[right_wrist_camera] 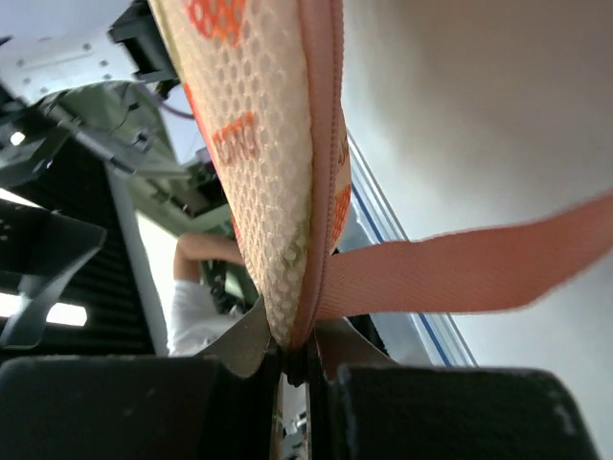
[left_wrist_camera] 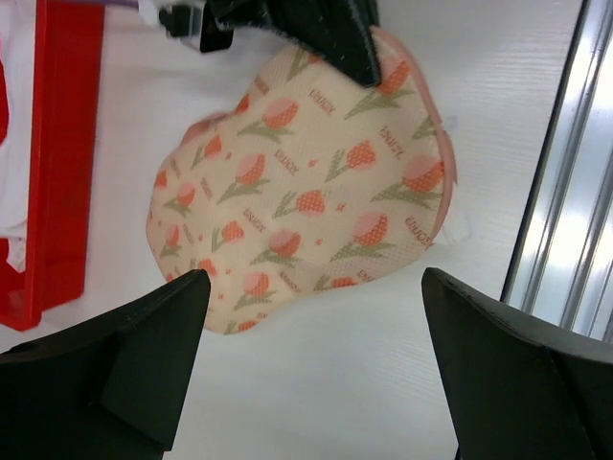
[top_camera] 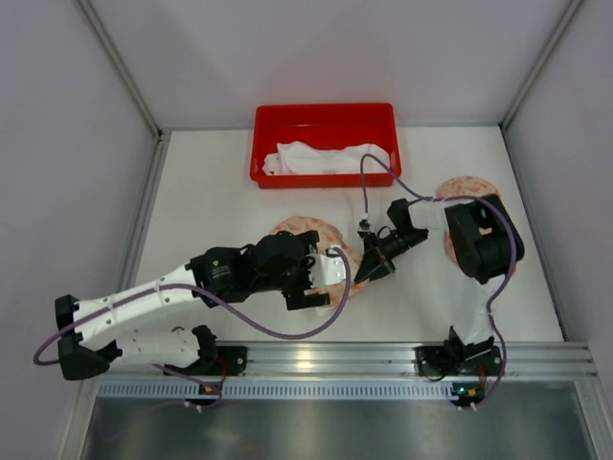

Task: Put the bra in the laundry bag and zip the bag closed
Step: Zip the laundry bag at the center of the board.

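Note:
The laundry bag (top_camera: pixel 308 230), a cream mesh pouch printed with red tulips, lies on the white table in the middle (left_wrist_camera: pixel 306 182). My right gripper (top_camera: pixel 370 269) is shut on its pink zipper edge (right_wrist_camera: pixel 321 172), beside a pink strap loop (right_wrist_camera: pixel 479 273), and holds that edge up. My left gripper (left_wrist_camera: pixel 311 316) hovers open over the bag's near side; its fingers (left_wrist_camera: pixel 153 335) touch nothing. White fabric that looks like the bra (top_camera: pixel 326 158) lies in the red bin (top_camera: pixel 324 115) at the back.
A second tulip-print item (top_camera: pixel 466 185) lies at the right, partly hidden behind the right arm. The metal rail (top_camera: pixel 383 359) runs along the near edge. Grey walls enclose the table on three sides.

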You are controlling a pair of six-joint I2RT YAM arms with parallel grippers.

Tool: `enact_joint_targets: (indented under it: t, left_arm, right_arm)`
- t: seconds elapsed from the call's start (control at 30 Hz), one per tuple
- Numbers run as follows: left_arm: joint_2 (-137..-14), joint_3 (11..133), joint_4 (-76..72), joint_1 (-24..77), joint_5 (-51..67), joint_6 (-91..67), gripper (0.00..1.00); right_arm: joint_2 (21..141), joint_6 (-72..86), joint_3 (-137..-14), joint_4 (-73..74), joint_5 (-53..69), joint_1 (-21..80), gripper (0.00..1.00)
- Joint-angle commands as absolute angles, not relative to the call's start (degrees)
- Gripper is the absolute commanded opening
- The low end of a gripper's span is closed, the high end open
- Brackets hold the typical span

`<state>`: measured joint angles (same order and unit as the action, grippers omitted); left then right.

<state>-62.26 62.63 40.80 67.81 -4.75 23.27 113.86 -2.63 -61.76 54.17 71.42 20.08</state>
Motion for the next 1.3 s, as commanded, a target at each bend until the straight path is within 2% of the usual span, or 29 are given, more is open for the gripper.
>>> enact_joint_targets:
  t: [0.0,0.13,0.23,0.33,0.47,0.73,0.97,1.27]
  left_arm:
    - [-62.1,60.3,38.5,64.9,-7.1,15.4,0.98]
    - [-60.8,58.4,38.5,59.9,-6.2,9.8,0.98]
    - [-57.3,53.9,37.7,58.3,-0.3,10.2,0.98]
    - [-55.3,47.7,31.6,57.7,-2.5,11.7,0.98]
    - [-52.8,40.9,17.8,57.7,-4.3,21.2,0.98]
    - [-51.1,32.1,5.9,57.9,-0.7,34.8,0.98]
    - [-55.5,30.3,-2.5,57.8,-2.8,38.5,0.98]
    - [-59.2,30.8,-4.0,57.8,-0.3,39.8,0.98]
  right_arm:
    - [102.3,20.9,-56.3,30.1,64.7,20.2,0.0]
    - [103.7,25.4,-55.8,23.4,63.7,20.4,0.0]
    - [106.3,28.9,-55.5,20.2,67.2,20.5,0.0]
    - [107.5,29.5,-56.2,19.2,68.7,20.7,0.0]
    - [107.0,29.2,-55.8,19.2,69.3,20.7,0.0]
    - [107.0,27.1,-56.8,22.0,70.7,20.7,0.0]
    - [108.5,25.9,-58.2,24.2,71.5,20.9,0.0]
    - [108.9,25.5,-58.0,24.8,73.0,20.9,0.0]
